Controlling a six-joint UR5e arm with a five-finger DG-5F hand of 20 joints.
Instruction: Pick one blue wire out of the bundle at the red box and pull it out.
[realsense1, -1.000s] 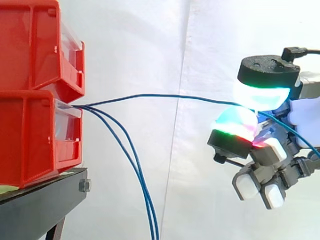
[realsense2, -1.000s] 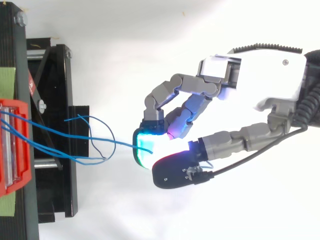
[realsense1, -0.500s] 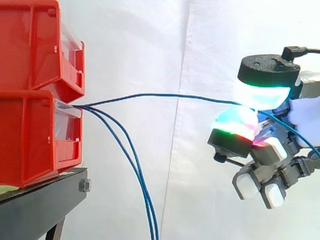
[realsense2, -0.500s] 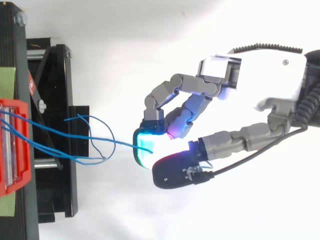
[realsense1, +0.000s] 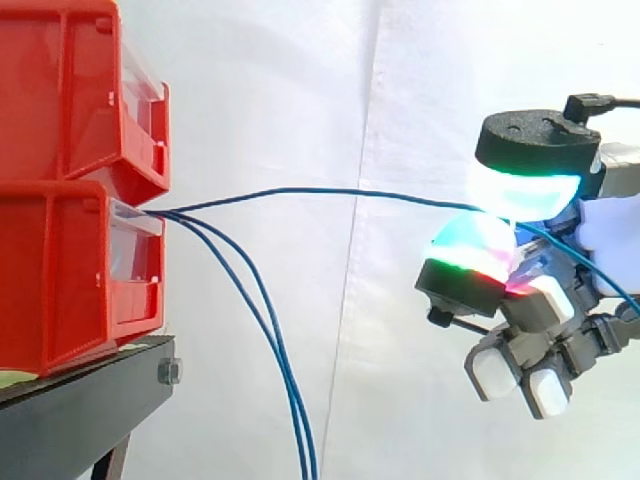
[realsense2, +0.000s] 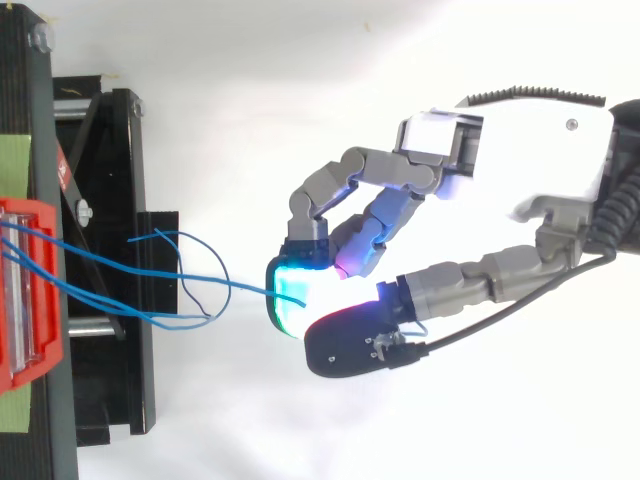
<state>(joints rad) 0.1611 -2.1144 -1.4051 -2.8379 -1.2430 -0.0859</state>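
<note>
1. Before the white curtain (realsense1: 300, 80), one blue wire (realsense1: 330, 190) is held pinched between the thumb and a curled finger of the hand (realsense2: 520, 140).
2. The wire is stretched almost level from the lower red box (realsense1: 60, 270) to the hand.
3. Two other blue wires (realsense1: 275, 360) are seen hanging from the same box, beside the black stand (realsense1: 80, 415).

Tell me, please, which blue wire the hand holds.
The uppermost blue wire, running from the lower red bin to the hand; the other two droop.
</note>
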